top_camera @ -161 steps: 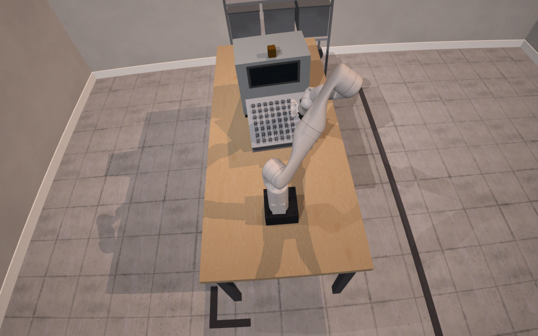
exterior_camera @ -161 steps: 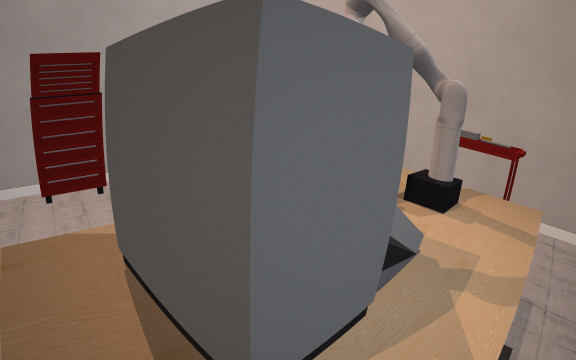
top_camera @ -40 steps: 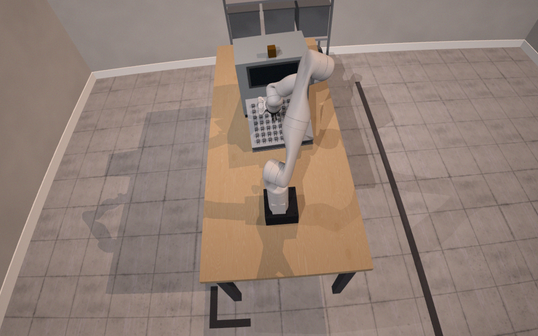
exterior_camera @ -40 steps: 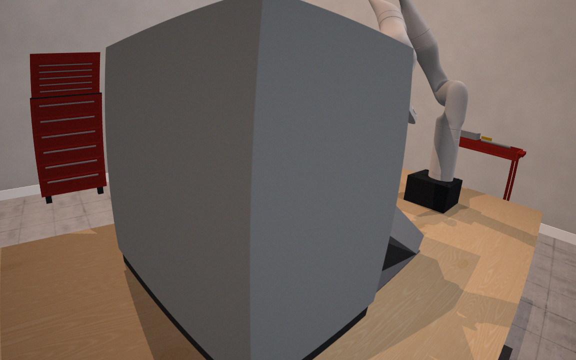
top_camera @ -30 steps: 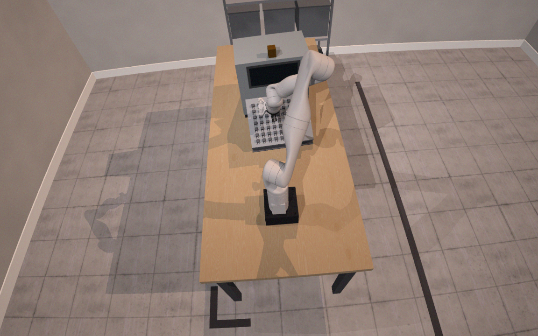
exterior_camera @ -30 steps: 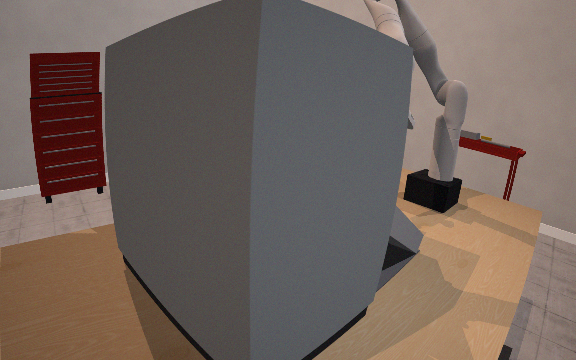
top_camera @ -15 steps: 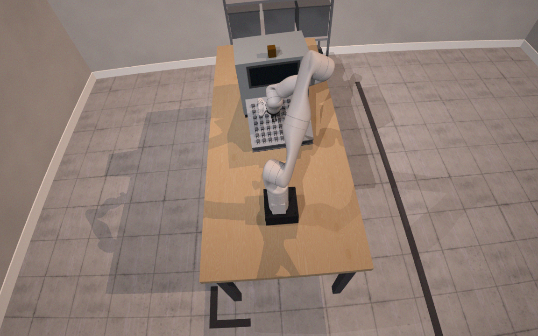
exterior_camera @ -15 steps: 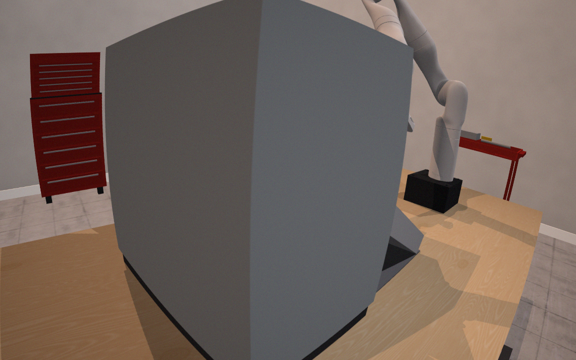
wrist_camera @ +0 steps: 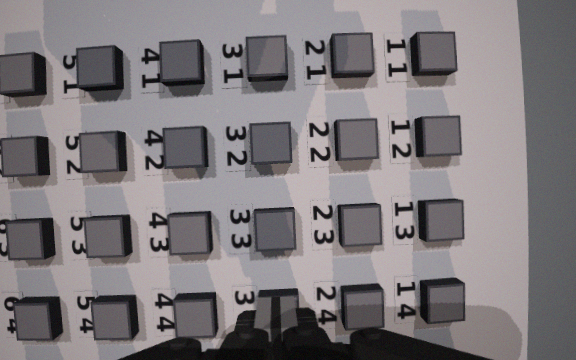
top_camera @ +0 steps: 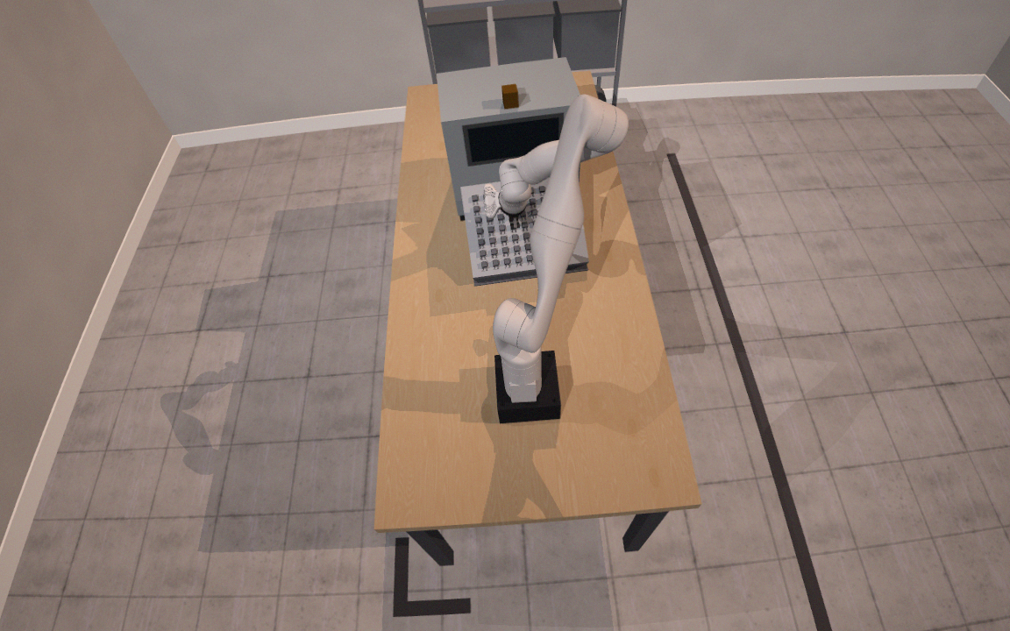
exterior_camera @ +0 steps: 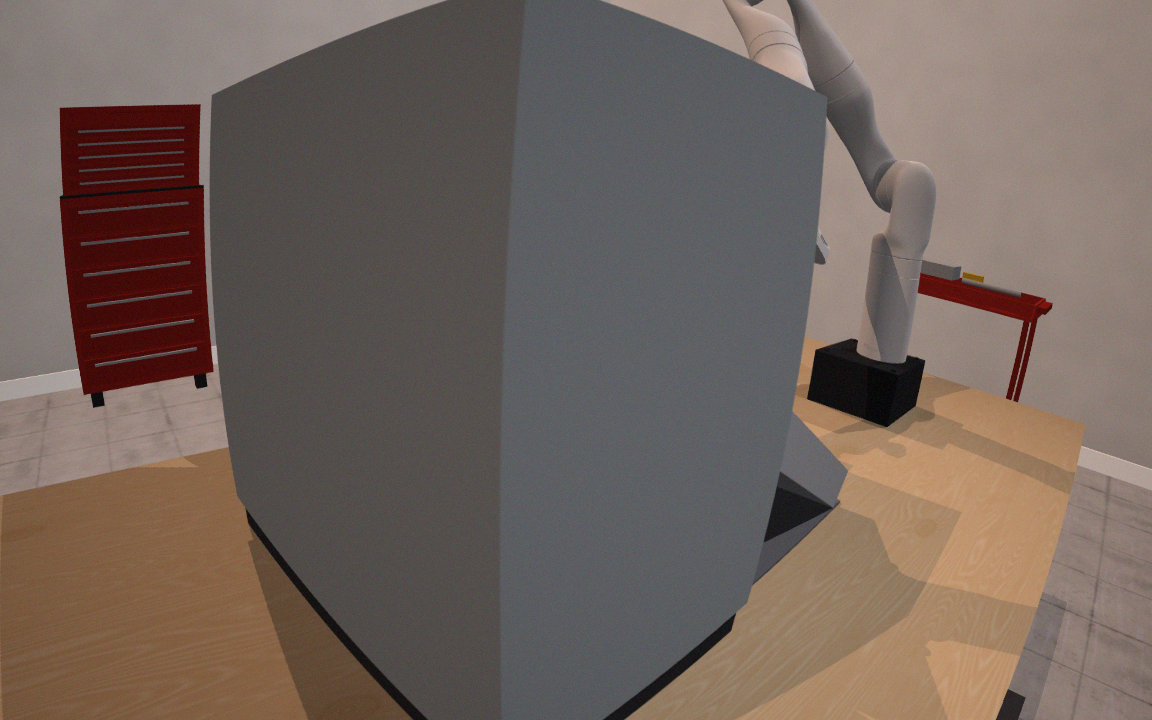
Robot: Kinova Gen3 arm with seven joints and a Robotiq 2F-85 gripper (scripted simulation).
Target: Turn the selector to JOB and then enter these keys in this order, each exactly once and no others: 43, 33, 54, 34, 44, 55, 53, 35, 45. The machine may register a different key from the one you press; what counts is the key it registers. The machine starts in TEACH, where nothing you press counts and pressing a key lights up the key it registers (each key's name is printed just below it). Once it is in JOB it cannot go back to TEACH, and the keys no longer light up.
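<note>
Black two-fingered metal claw, closed on nothing, hovers at grey square plastic key 34; I'd press straight down, clearing neighbours.

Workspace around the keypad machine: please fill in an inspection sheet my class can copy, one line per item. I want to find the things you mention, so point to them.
Surface: light wooden table [top_camera: 445, 439] [exterior_camera: 992, 465], crossed by shadows.
Job's things: grey box-shaped machine [top_camera: 453, 149] [exterior_camera: 652, 313] with numbered square grey keys; key 43 [wrist_camera: 190, 233] and key 33 [wrist_camera: 274, 229] unlit; selector not identifiable.
Clutter: small orange-brown block [top_camera: 509, 96] on the machine.
Gripper: black two-finger gripper [wrist_camera: 277, 321], shut, empty, over key 34 [wrist_camera: 278, 292].
Cables: nothing seen.
Surroundings: red drawer cabinet [exterior_camera: 137, 286], tiled floor [top_camera: 296, 439].
</note>
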